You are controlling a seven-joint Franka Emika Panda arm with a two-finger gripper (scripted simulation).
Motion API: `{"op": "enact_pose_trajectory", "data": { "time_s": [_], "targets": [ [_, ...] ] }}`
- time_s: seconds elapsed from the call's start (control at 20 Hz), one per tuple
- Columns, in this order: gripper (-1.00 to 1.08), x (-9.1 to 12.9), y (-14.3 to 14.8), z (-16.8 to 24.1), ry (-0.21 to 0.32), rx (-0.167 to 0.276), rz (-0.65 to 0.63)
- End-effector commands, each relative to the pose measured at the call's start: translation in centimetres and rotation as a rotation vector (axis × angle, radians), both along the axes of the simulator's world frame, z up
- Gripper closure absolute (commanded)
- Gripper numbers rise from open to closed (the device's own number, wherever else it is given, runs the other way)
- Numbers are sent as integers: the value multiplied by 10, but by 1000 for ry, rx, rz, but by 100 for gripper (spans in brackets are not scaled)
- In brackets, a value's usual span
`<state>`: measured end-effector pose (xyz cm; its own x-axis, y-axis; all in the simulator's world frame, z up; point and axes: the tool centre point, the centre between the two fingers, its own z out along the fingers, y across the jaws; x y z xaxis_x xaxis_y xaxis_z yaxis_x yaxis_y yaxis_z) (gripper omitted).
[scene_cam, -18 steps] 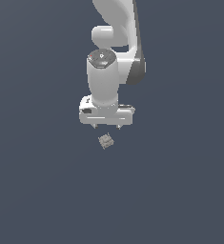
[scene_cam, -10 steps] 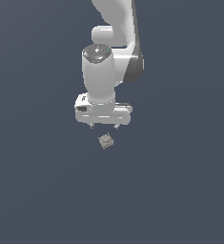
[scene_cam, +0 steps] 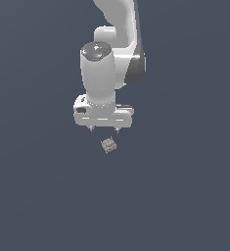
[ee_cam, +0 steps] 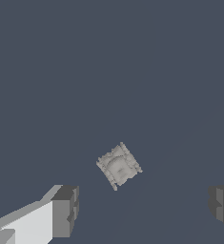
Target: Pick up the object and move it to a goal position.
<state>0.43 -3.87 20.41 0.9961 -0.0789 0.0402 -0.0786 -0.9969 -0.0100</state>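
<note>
Hovering above the object (scene_cam: 108,145), the claw (scene_cam: 104,130) gapes wide.

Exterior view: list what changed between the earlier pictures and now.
The white gripper shifted slightly toward the exterior view's left and its wrist turned; it took hold of nothing. The tiny grey-beige square block stayed put on the dark floor, untouched, with the fingers apart above it.

exterior view wide, facing the arm, wrist view close, looking down, both sharing the object (scene_cam: 108,145) (ee_cam: 118,166)
</note>
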Motion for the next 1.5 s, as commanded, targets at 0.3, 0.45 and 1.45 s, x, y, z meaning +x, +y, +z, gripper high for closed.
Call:
{"op": "enact_pose_trajectory", "data": {
  "time_s": [0.3,0.45,1.45],
  "targets": [
    [-92,-3,1,-21,8,-9,106],
    [-92,-6,1,-33,12,-13,170],
    [-92,-27,9,-110,37,-20,595]
  ]
}}
